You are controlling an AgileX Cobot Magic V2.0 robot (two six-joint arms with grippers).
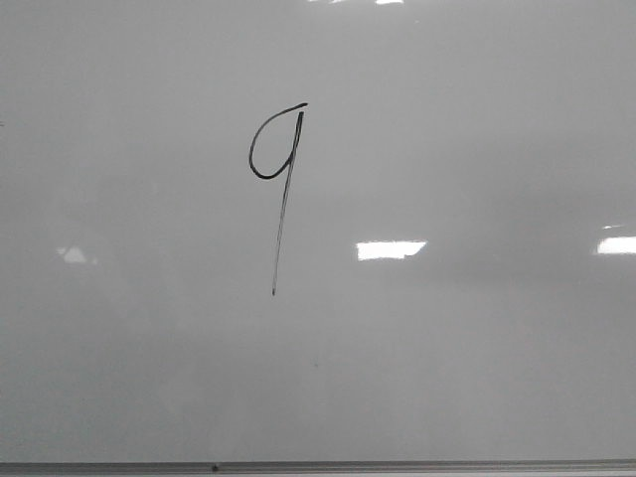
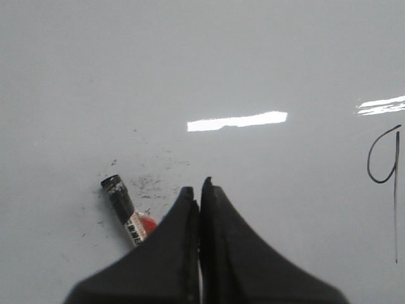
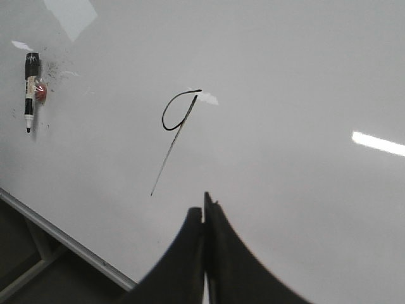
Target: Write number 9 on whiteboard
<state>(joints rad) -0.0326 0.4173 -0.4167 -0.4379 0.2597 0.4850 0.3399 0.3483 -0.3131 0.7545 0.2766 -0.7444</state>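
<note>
The number 9 [image 1: 276, 189] sits left of centre, upper half of the front view, on the whiteboard [image 1: 477, 358]. Loop is a small oval at the top, not quite closed where it meets the stem. Long axis is the tail: runs near vertical, slanting slightly so the bottom end drifts left, loop up, tail pointing down toward the frame edge [image 1: 318, 465] at the bottom.

Figure looks complete, task appears done.

Left gripper [image 2: 200, 190]: jaws pressed together, holding nothing. Right gripper [image 3: 204, 209]: same, closed and empty, just below the tail end in its view.

Marker [image 3: 30, 92] lies flat on the board, upper left of the right wrist view, a small red object [image 3: 41, 92] beside it, with ink specks around.

Risks: the right gripper is well back from the stroke, but a sweep across wet ink would probably smear the tail. The marker appears uncapped and could leave stray marks if nudged.
</note>
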